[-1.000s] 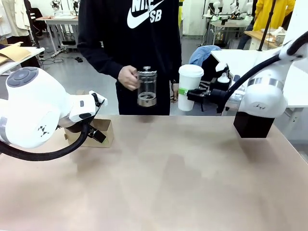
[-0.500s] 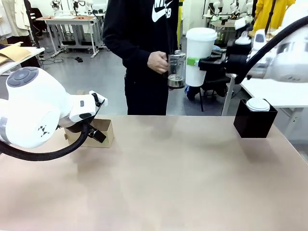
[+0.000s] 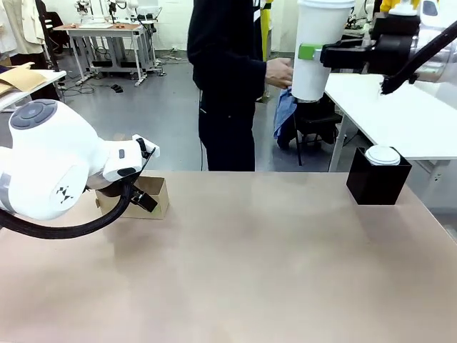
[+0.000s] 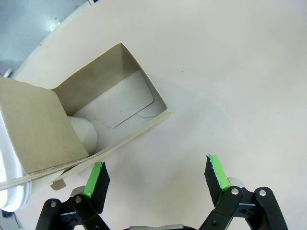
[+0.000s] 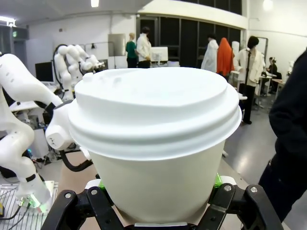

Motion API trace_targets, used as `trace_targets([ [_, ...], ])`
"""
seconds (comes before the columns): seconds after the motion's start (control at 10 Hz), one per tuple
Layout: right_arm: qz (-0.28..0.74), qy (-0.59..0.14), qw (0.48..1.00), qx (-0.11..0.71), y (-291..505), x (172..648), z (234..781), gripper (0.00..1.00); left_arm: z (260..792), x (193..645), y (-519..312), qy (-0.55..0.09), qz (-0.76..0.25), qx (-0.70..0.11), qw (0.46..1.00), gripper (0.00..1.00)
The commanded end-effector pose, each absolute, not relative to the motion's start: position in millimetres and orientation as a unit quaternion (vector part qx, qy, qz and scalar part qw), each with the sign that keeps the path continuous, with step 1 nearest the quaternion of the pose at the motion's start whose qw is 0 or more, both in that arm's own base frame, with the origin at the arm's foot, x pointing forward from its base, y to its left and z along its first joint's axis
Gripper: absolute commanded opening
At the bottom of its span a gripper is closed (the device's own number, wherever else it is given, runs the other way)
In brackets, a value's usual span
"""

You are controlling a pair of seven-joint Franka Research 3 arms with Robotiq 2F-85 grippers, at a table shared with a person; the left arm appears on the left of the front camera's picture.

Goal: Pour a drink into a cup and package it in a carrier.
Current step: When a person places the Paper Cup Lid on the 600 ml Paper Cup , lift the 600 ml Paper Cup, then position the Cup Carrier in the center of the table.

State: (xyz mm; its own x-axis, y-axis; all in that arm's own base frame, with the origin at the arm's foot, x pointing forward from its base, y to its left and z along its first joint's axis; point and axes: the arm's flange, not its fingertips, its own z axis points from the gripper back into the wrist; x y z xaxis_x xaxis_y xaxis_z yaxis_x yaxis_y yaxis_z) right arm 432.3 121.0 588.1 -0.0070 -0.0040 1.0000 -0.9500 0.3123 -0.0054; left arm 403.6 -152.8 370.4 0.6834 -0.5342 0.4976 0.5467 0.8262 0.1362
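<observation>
Your surface [image 3: 250, 271]: bare from one carrier [image 3: 154, 197] across to one black box [image 3: 376, 184]; left claw [image 4: 156, 170] open, right claw [image 3: 311, 51] gripping one cup [image 3: 319, 28].

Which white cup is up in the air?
The big lidded cup pinched in the right hand, high above the table. The other lidded cup sits down in the brown carrier.

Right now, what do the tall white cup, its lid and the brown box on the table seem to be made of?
The cup looks like paper: dull matt white wall, no shine. Its lid seems plastic: smoother, slightly glossy, with a moulded stepped rim. The carrier looks like brown cardboard: matt, folded flaps, pale cut edges.
</observation>
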Motion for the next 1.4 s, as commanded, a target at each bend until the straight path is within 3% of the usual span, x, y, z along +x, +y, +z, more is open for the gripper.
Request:
trace_targets([
  [0.0,0.408,-0.569,0.572,0.427,115.5,426.9,590.4,0.80,370.4,403.6,-152.0,-0.267,-0.294,-0.013,0.918,1.00],
  [1.3,0.415,-0.576,0.567,0.418,117.3,429.6,589.2,0.80,370.4,403.6,-152.0,-0.267,-0.294,-0.013,0.918,1.00],
])
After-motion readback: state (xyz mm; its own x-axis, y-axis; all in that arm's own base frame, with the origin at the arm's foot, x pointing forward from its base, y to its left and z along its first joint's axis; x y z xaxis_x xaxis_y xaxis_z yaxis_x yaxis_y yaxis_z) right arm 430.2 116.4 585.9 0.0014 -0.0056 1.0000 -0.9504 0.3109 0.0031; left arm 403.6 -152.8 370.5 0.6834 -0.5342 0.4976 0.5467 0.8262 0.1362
